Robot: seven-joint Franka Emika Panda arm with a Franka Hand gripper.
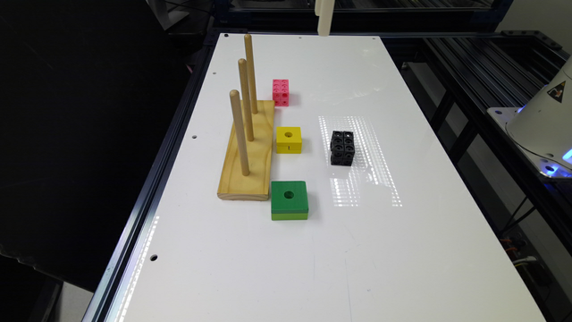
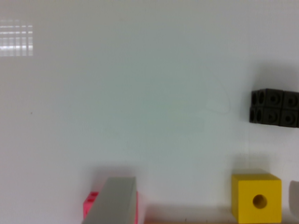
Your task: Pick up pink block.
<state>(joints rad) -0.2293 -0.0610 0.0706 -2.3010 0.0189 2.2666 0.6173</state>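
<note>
Pink block (image 1: pixel 280 92) sits flat on the white table (image 1: pixel 402 250), toward the far end in the exterior view, just beside the far end of the wooden peg base (image 1: pixel 252 156) on that view's right, apart from it by a narrow gap. It reads as near-cubic with round holes on each face; slightly taller than wide in the exterior view, so any long axis would be vertical, but I cannot tell for certain. Its faces run roughly square to the base's edge. In the wrist view the pink block (image 2: pixel 91 204) is partly covered by a grey finger (image 2: pixel 114 200) in front of it. Yellow block (image 1: pixel 288 139), single hole on top, lies nearer the camera along the same base edge; green block (image 1: pixel 289 200), larger, lies nearer still, by the base's near corner. Black holed block (image 1: pixel 342 147) stands apart on the exterior view's right of the yellow one. Three upright pegs (image 1: pixel 245 100) rise from the base. Gripper (image 1: pixel 323 18) hangs high over the table's far edge; whether its jaws are apart or together cannot be told.
</note>
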